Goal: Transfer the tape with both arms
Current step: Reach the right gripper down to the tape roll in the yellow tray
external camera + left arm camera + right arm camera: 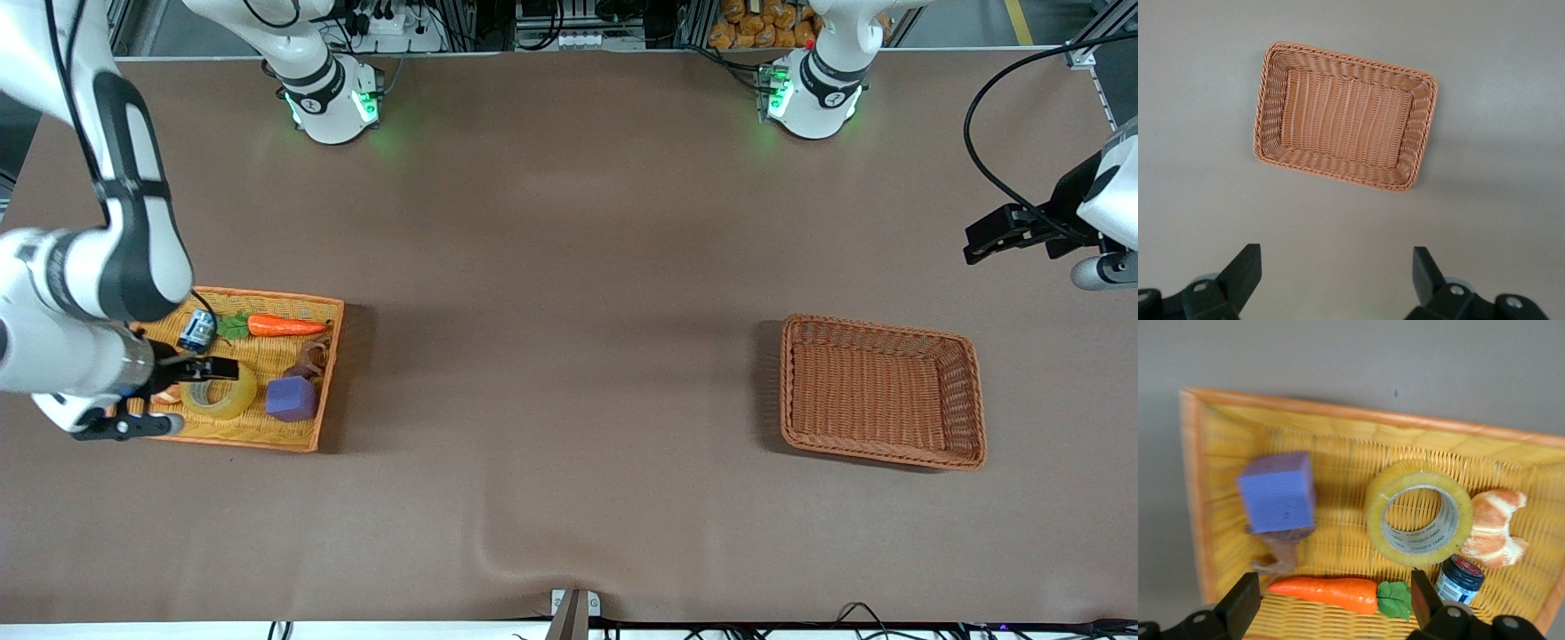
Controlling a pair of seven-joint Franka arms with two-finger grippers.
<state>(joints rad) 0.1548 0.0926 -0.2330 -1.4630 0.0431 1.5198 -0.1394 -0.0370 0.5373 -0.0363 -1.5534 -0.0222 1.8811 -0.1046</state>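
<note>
The right gripper (pixel 209 366) is hovering open over the tape (pixel 220 391) lying in the yellow basket (pixel 293 442); it needs lowering to grasp. The left gripper (pixel 978 244) is waiting open.

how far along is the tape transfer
Barely started. The tape still lies in the yellow tray, not gripped. In hand: the right gripper hovers open over it. Left: grasping, the handover and delivery, presumably to the brown basket. The left gripper waits open above that end.
</note>
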